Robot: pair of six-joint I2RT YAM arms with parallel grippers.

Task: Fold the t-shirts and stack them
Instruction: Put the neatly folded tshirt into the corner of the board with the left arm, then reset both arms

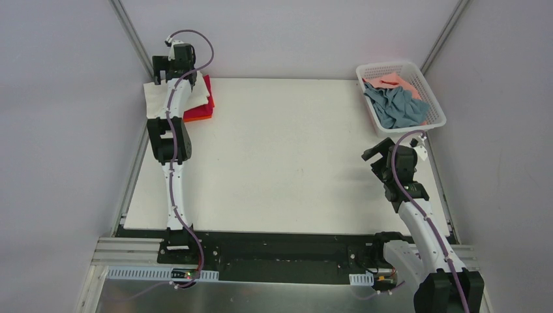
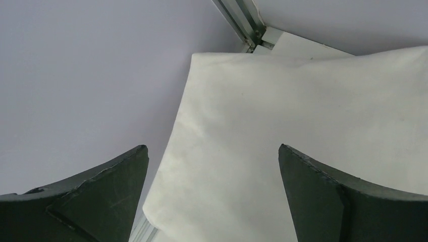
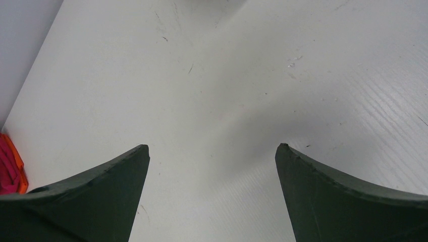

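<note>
A folded cream-white t-shirt (image 1: 156, 101) tops a stack at the table's far left corner, over a crimson red shirt (image 1: 207, 88) and an orange shirt (image 1: 199, 116). My left gripper (image 1: 171, 65) hovers over this stack. In the left wrist view it (image 2: 212, 146) is open and empty above the cream shirt (image 2: 303, 116). A grey-blue shirt (image 1: 394, 104) and a salmon pink shirt (image 1: 398, 83) lie crumpled in the basket. My right gripper (image 1: 373, 155) is open and empty above the bare table (image 3: 212, 145). The red and orange stack edge (image 3: 10, 169) shows at the right wrist view's left.
The white mesh basket (image 1: 435, 111) stands at the far right corner, partly over the table edge. The white table (image 1: 293, 156) is enclosed by grey walls with metal corner posts (image 2: 242, 22). A black rail runs along the near edge.
</note>
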